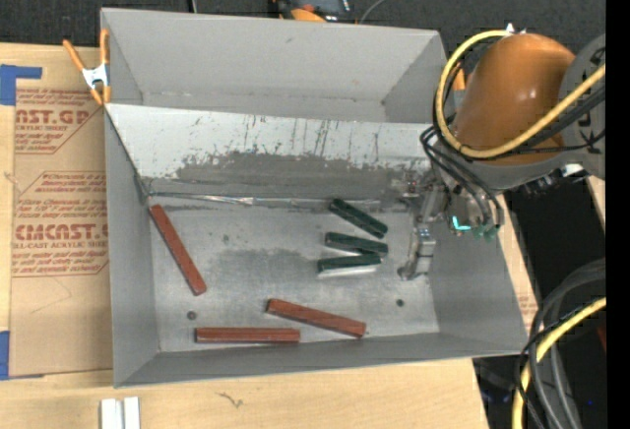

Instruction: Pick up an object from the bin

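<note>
Jaws hang low at the right side of the grey bin, just beside a small cluster of dark green sticks at mid-right; open or closed, I cannot tell. Three red-brown sticks lie toward the lower left, well apart from them.
</note>
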